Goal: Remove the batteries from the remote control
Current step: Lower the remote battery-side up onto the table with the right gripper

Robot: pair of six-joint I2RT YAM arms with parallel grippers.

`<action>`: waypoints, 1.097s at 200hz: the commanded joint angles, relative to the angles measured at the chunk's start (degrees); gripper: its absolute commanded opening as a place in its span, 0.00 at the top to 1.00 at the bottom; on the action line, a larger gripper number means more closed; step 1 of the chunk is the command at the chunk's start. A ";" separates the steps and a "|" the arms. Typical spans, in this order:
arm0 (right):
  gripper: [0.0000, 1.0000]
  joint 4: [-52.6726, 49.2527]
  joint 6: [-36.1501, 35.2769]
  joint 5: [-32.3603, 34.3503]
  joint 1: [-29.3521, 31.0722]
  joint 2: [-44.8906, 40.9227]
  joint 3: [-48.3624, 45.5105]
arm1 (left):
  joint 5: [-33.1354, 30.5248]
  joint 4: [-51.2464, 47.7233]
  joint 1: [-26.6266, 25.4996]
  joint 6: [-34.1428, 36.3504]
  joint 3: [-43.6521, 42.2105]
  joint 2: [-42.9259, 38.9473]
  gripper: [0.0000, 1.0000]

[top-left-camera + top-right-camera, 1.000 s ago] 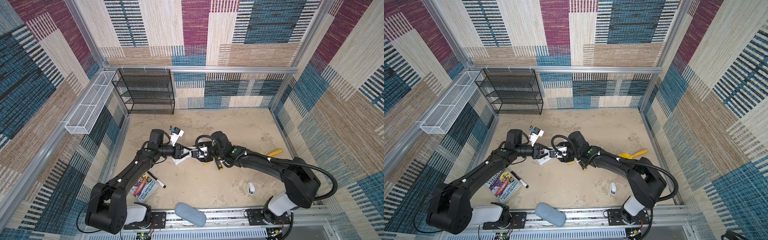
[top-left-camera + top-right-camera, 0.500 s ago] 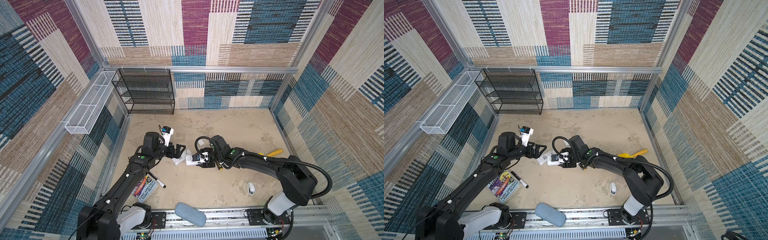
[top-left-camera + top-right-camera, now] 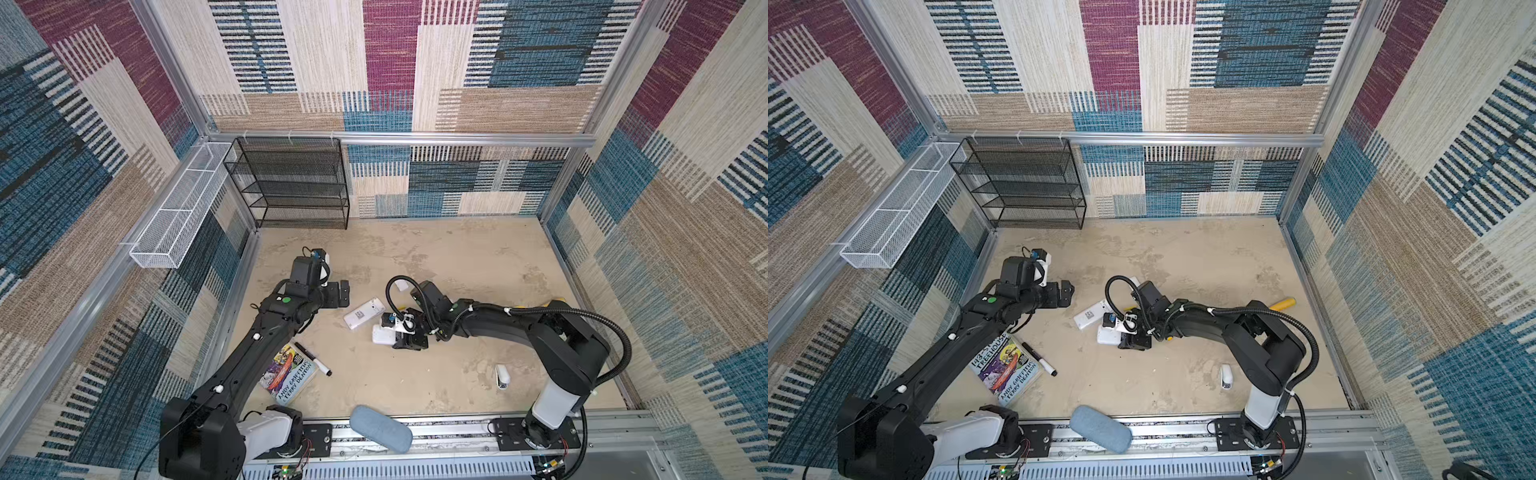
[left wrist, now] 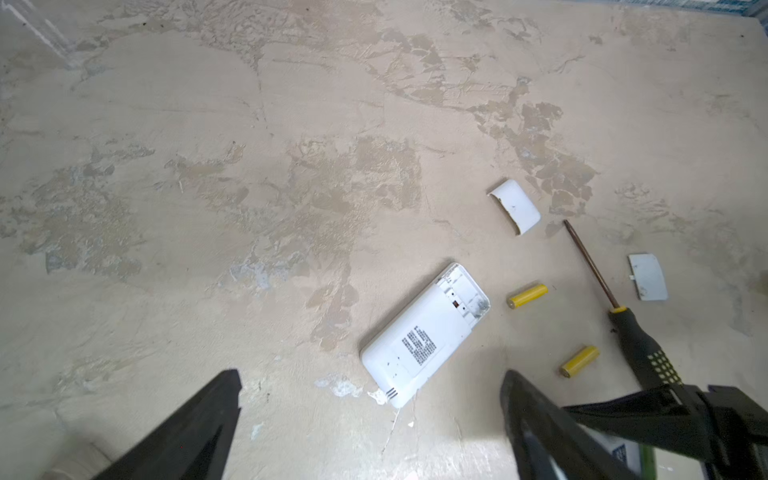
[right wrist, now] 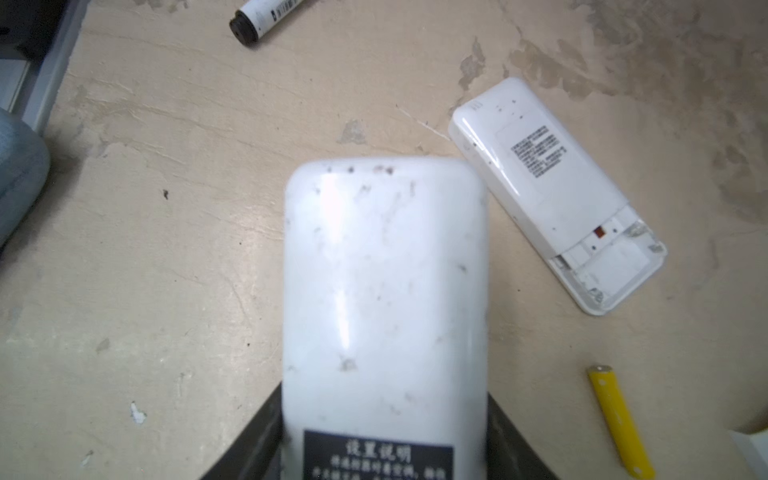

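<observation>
Left wrist view: the left gripper point(image 3: 340, 295) hangs above the tan table point(image 4: 249, 124) with its fingers point(image 4: 195, 424) spread wide and nothing between them. Just past them the open remote point(image 4: 415, 340), white, lies face down with its battery compartment uncovered and empty. Two yellow cells lie loose on the table. The first battery point(image 4: 528, 296) is just beside the compartment end. The second battery point(image 4: 579, 360) is a little further off, near the black-and-yellow handle of a screwdriver point(image 4: 640, 349). A curved white cover point(image 4: 515, 206) and a flat grey cover point(image 4: 648, 277) lie on either side of the screwdriver's shaft.

In the right wrist view the right gripper point(image 3: 401, 340) pinches a second remote point(image 5: 384, 299) by its long sides, label side towards the camera. Its battery compartment is out of frame, so I cannot tell whether cells remain inside.

In both top views the two remotes are near each other at mid-table, between the arms. A marker point(image 3: 312, 358) and a paperback book point(image 3: 289, 372) lie by the left arm.
</observation>
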 commanded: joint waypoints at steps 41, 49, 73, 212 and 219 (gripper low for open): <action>0.53 1.29 6.36 -1.49 0.47 4.26 2.15 | 1.32 11.49 0.04 -0.21 -6.35 -7.51 0.01; 0.53 1.38 6.44 -1.71 0.47 4.62 2.25 | 1.58 13.76 0.04 -0.21 -7.85 -9.11 0.01; 0.52 1.63 6.85 -1.87 0.47 6.22 2.69 | 2.45 17.51 0.04 0.34 -10.67 -12.13 0.01; 0.47 -2.62 6.65 -0.23 0.55 11.50 6.59 | 4.54 18.30 0.04 5.19 -12.93 -14.92 0.01; 0.46 -3.10 6.65 0.16 0.62 11.87 6.95 | 4.54 18.44 -0.01 5.23 -13.02 -15.00 0.01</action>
